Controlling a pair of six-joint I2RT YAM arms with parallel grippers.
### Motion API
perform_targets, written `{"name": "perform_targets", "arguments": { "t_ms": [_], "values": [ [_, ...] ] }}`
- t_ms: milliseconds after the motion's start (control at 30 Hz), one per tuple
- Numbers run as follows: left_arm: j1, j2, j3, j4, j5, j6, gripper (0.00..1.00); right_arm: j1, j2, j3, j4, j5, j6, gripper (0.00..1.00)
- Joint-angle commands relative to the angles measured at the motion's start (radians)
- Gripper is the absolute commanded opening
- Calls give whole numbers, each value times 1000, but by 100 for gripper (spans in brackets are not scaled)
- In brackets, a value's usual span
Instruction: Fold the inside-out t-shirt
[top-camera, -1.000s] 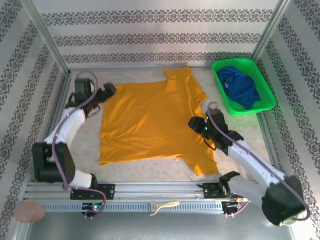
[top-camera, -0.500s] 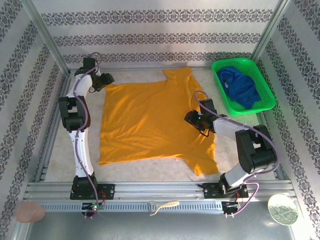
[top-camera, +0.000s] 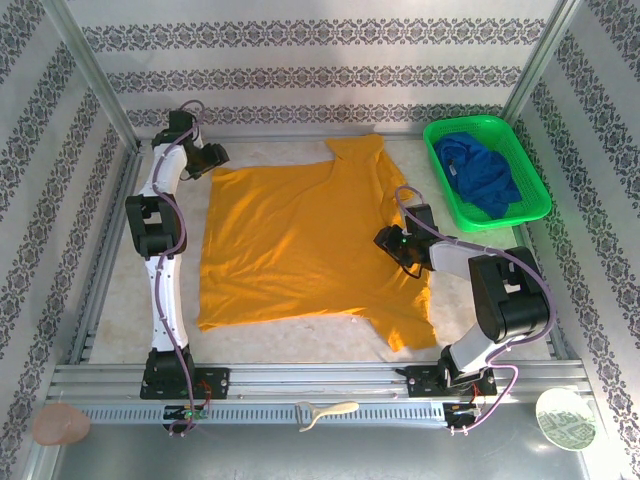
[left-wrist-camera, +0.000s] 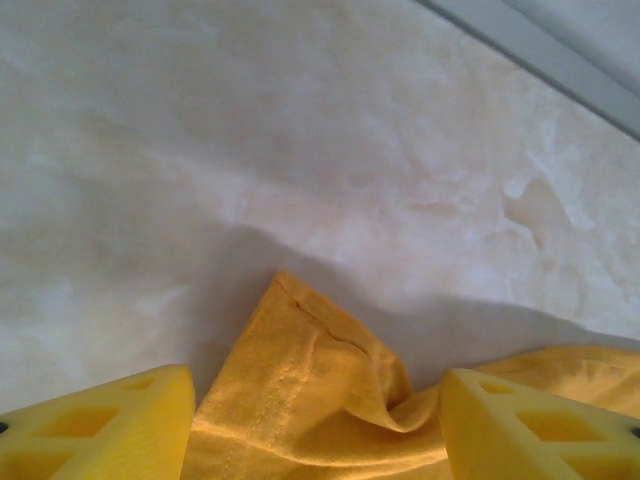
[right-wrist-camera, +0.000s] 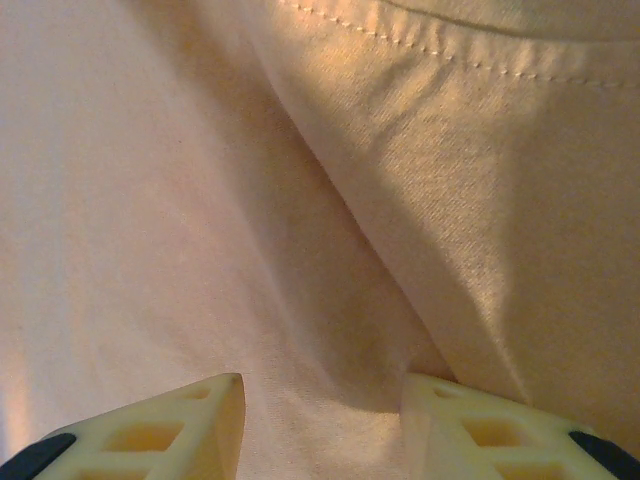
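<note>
Gripping t-shirt (left-wrist-camera: 290, 350) corner, left tool (left-wrist-camera: 315, 415) partly closed.

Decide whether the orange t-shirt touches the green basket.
Apart. The top external view shows a strip of bare table between the t-shirt edge and the green basket rim.

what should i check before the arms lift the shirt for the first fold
1. Shirt spread flat on the table: ok.
2. Shirt corner inside the left gripper: ok.
3. Left gripper clamped on that corner: cannot tell.
4. Right gripper down on the shirt's right side: ok.
5. Right gripper holding cloth: cannot tell.
6. Basket with the blue garment clear of the shirt: ok.
</note>
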Motion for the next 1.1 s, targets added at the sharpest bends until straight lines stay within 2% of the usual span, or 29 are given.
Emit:
{"name": "perform_targets", "arguments": {
  "t_ms": [0,100,167,233,300,367,600,667,767,900,1067],
  "values": [
    [4,39,26,-37,11,0,65,-10,8,-19,32,3,25,46],
    [2,53,29,-24,22,-11,59,-13,3,-31,34,14,35,46],
    [3,59,31,-11,27,-19,50,-15,0,-39,38,18,43,45],
    [3,66,40,5,35,-30,34,-19,-3,-51,39,23,52,45],
    [4,76,61,14,35,-42,13,-20,-10,-64,35,37,64,45],
    [6,88,97,19,25,-58,1,-19,-20,-84,26,58,83,45],
    [42,115,165,58,3,-138,0,-22,-37,-132,34,82,126,46],
    [54,118,164,57,9,-144,13,-26,-31,-117,55,50,111,46],
    [68,108,172,38,18,-142,46,-30,-44,-64,57,5,54,48],
    [79,37,173,13,30,-106,62,-29,-115,35,-39,15,-62,56],
    [73,-131,88,-2,72,-76,71,-29,-208,147,-198,100,-197,77]
  ]
}}
